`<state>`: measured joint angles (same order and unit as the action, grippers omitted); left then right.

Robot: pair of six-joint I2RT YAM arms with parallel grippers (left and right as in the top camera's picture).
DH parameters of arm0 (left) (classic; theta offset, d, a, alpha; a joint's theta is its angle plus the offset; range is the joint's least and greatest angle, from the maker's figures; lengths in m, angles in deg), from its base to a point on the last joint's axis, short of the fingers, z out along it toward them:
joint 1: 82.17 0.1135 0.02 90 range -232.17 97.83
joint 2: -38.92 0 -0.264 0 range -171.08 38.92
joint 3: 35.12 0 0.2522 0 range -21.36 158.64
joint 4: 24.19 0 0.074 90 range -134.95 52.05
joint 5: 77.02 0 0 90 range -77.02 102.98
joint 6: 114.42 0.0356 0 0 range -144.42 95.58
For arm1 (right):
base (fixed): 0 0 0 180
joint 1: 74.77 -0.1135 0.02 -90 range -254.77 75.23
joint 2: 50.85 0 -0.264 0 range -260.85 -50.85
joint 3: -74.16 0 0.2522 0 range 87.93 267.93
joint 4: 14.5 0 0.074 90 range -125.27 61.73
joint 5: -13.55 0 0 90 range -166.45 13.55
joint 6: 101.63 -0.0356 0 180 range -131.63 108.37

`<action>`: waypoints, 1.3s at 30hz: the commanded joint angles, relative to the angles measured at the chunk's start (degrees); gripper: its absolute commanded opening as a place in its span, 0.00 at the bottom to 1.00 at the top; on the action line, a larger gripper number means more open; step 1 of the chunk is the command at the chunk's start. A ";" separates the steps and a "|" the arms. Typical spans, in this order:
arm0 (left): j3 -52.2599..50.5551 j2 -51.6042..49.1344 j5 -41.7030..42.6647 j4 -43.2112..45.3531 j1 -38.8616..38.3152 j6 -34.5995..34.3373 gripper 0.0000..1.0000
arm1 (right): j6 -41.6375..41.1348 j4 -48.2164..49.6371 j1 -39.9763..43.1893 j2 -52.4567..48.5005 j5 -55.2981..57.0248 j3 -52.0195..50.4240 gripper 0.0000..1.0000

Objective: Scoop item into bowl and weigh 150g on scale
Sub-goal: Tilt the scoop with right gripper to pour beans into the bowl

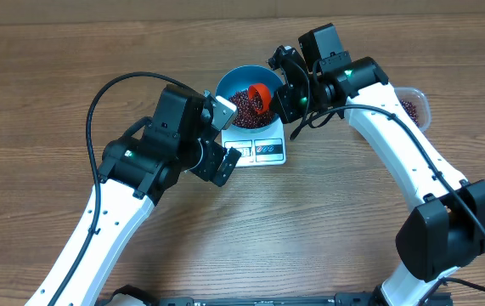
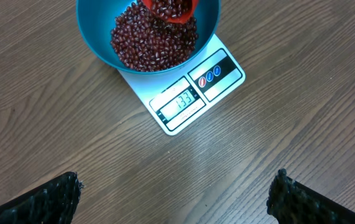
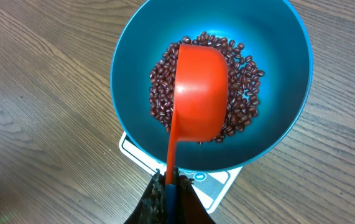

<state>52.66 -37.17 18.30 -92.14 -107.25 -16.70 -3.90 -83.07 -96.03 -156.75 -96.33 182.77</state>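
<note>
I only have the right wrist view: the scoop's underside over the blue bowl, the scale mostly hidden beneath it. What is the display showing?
Observer: In the left wrist view the scale display appears to read 133.
Operator: Is anything in the scoop?
Observer: Yes. Seen from the other side, the red scoop has beans inside it, tipped over the blue bowl.

The overhead camera is looking straight down from far, taking in much of the table (image 1: 47, 76). The left wrist camera is looking down on the scale (image 2: 227, 81), with the bowl (image 2: 93, 31) cut at the top edge. The right wrist camera is hanging close over the scoop (image 3: 199, 93) and bowl — all three are sharing bowl and scale.
</note>
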 commanded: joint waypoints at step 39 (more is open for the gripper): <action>-0.42 0.46 -0.42 0.07 -0.02 1.07 1.00 | 4.57 -0.52 -1.05 2.36 1.38 1.66 0.04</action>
<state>52.64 -37.17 18.30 -92.14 -107.25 -16.70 -2.66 -83.40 -96.35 -156.75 -93.14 182.77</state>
